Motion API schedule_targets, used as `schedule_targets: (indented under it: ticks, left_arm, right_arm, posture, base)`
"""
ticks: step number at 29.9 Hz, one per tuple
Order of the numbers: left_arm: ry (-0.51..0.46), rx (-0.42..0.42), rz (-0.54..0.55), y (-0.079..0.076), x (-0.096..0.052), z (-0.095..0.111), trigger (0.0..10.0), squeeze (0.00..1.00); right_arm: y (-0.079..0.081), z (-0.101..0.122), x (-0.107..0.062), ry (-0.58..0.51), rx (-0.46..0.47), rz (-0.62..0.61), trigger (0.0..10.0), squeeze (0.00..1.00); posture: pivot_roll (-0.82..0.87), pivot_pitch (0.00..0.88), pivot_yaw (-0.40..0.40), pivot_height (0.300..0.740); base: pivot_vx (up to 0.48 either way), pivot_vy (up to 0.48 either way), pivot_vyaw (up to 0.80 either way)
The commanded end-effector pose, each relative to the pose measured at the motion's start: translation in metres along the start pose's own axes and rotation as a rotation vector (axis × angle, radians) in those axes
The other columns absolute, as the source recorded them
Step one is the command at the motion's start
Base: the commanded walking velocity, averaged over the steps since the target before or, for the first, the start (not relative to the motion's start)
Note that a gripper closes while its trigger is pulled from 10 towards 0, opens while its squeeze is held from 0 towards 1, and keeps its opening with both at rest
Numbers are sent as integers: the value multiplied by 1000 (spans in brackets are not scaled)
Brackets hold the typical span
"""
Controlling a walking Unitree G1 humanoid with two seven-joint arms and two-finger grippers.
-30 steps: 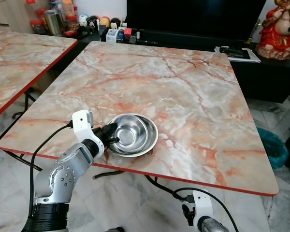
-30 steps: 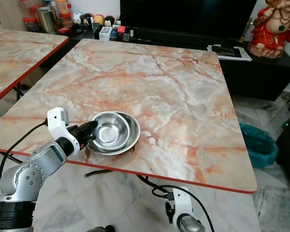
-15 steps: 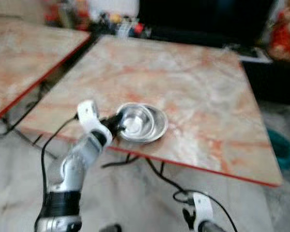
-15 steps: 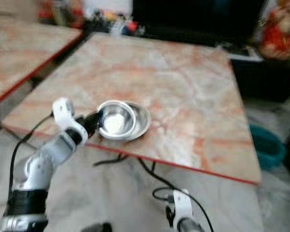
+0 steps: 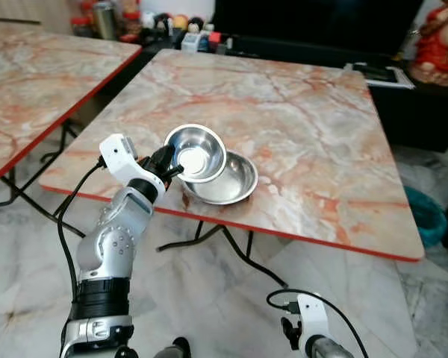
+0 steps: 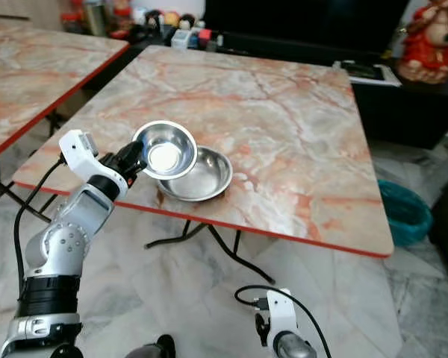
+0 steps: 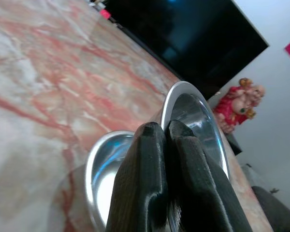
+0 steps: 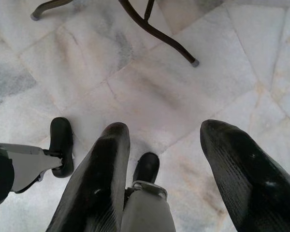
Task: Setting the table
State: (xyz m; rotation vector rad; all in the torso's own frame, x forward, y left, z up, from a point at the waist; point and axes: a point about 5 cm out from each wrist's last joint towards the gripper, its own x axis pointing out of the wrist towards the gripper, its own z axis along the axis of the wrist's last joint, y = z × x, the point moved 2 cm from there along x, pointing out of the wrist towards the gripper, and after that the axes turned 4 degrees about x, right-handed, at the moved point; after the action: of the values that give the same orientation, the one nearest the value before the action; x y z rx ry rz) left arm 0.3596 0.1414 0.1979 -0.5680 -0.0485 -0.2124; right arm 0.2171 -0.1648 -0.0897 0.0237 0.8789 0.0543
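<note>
Where the pale marble-look floor tiles (image 5: 209, 298) meet the black metal legs, a square folding table (image 5: 306, 127) stands with a glossy top veined in cream, grey and rust-orange and edged in a thin red band; a second table (image 5: 37, 82) of the same pattern sits at 10 o'clock, apart from it. Beyond the far edge, at 12 o'clock, a dark television screen (image 5: 313, 19) rises above a low black cabinet, with a row of small jars and toys (image 5: 172, 22) on the cabinet at 11 o'clock and a red-and-gold figurine (image 5: 437, 45) at 2 o'clock. A teal bin (image 5: 425, 216) stands on the floor at 3 o'clock. Near the table's front edge a wide, shallow stainless steel bowl (image 5: 228, 183) rests on the top, polished and hollow. A smaller steel bowl (image 5: 198, 153) is held tilted above its far-left rim, its mirrored inside facing up and showing nothing in it. The left gripper (image 5: 166, 165) pinches this smaller bowl's rim, its two black ribbed fingers (image 7: 150, 183) pressed close with the thin metal edge between them. Low at 5 o'clock hangs the right gripper (image 8: 164, 174), fingers spread wide over the floor, holding nothing.
</note>
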Motion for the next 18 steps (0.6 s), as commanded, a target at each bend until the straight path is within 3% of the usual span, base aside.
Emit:
schedule_targets:
  ticks: [1,9,18]
  left_arm:
    - [-42,6,-33,-8,4,7,10000,0]
    - [-39,-9,-44,-11,6,4,10000,0]
    - [-52,1,-52,-12,8,3,10000,0]
  right_arm:
    - [-2,-2,-1,5,7,-7,10000,0]
    - [-2,-1,0,5,1,-4,10000,0]
    - [0,1,0,0,1,0,10000,0]
  posture:
    - [92,96,-34,740]
    - [90,77,-29,740]
    - [89,77,-29,740]
  base:
    - [0,0,0]
    - [0,0,0]
    - [240,0,0]
